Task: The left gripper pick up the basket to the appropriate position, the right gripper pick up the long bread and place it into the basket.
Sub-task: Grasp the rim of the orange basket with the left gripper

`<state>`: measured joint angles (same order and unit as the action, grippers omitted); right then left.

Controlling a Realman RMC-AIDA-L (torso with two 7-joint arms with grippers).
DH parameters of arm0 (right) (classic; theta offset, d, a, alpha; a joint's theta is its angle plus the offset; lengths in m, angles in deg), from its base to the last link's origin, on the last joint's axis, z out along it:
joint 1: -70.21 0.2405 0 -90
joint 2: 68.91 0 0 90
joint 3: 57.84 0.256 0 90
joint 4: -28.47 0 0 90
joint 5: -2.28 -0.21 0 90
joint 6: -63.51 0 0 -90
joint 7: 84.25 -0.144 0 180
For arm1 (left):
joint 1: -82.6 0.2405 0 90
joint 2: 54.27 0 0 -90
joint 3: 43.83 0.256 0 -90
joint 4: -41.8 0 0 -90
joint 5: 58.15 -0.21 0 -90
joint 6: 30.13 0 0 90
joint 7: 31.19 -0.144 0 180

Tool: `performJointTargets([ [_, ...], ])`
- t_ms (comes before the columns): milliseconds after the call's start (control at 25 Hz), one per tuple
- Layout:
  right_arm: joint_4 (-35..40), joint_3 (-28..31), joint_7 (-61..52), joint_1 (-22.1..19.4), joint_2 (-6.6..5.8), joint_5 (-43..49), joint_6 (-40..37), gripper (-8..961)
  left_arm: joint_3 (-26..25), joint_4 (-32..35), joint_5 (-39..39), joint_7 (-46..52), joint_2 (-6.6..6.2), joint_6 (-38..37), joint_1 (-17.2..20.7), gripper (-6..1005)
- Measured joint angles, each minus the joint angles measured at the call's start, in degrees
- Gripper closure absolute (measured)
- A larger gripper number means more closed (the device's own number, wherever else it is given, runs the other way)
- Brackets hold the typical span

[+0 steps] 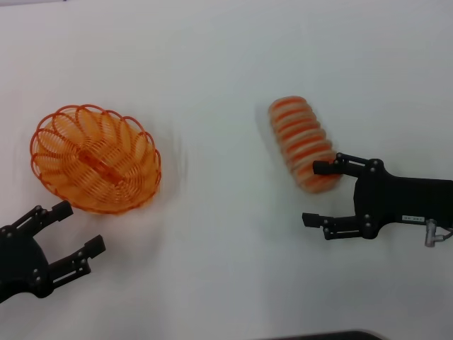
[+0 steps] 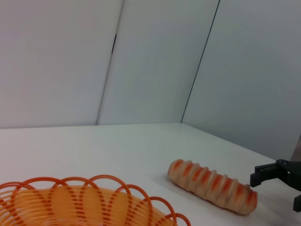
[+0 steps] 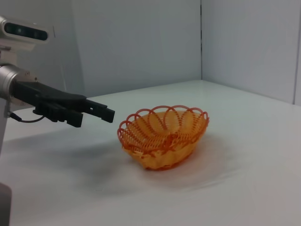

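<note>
Our right claw point(image 1: 317, 193), fingers apart, flanks the bread point(image 1: 303, 144) end to grip; left claw point(image 1: 78, 231), gaping, nears the basket point(image 1: 95, 157).

orange basket point(image 3: 164, 136), left pincer point(image 3: 96, 113) beside

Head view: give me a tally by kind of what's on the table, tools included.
Baskets: 1, the basket
Breads: 1, the long bread
Tools: 2, the left tool and the right tool, both open
Total: 4
</note>
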<state>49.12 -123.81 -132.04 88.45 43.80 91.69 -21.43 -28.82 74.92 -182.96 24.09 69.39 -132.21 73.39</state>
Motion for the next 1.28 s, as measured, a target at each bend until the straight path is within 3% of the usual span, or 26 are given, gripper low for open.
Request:
performJointTargets([
  [1000,1.4,0.0,-4.8,1.6,0.64,0.5,0.7,8,-0.7,0.5,0.6,0.0,-0.05,-0.6,-0.2,124],
  [1280,1.8,0.1,-8.0,2.8,0.67,0.3,0.7,7,-8.2,0.4,0.8,8.5,-0.27,-0.9,-3.5,125],
])
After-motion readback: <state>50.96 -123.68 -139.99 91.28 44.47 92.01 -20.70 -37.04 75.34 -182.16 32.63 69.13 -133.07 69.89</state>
